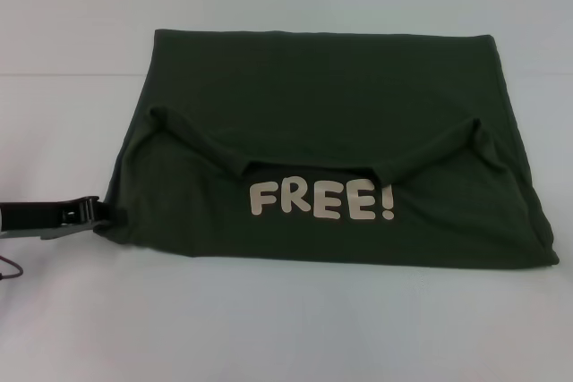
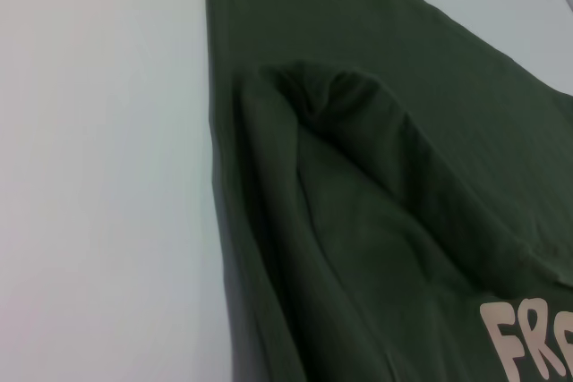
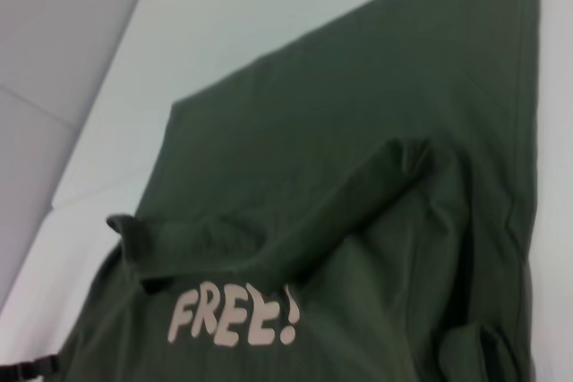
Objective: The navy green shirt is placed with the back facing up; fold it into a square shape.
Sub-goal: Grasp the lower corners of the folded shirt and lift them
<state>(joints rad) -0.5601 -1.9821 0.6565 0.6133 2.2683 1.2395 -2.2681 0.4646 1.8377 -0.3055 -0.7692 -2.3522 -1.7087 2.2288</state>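
The left claw sits at the navy green shirt's near-left corner; it grips the cloth. The shirt's long axis runs sideways across the worktop.

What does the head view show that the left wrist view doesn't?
Of the two views, only the head view shows the whole folded shirt, all of the "FREE!" lettering, and the left claw at the shirt's near left corner; it grips the cloth. Only the left wrist view shows, close up, the deep rumpled fold by the shirt's left edge. Both show dark green cloth on the white table and the lettering's first letters. The right claw shows in neither.
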